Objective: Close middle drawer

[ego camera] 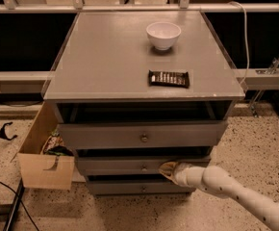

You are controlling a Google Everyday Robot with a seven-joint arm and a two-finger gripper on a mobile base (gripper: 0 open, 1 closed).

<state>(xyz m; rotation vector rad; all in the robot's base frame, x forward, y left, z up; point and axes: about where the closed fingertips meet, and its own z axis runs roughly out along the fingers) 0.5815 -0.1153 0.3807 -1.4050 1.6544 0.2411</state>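
Observation:
The middle drawer (130,166) is the shallow grey one with a small round knob (144,168). It stands pulled out a little, with a dark gap above its front. My gripper (167,169), tan-tipped on a white arm coming from the lower right, rests against the drawer's front just right of the knob. Above it, the taller top drawer (106,135) with its larger knob also stands pulled out, dark inside.
A white bowl (163,34) and a dark snack bar (169,79) lie on the cabinet top (106,57). A tan cardboard box (43,170) with items stands at the cabinet's left. The bottom drawer (139,187) sits below. Speckled floor lies all around.

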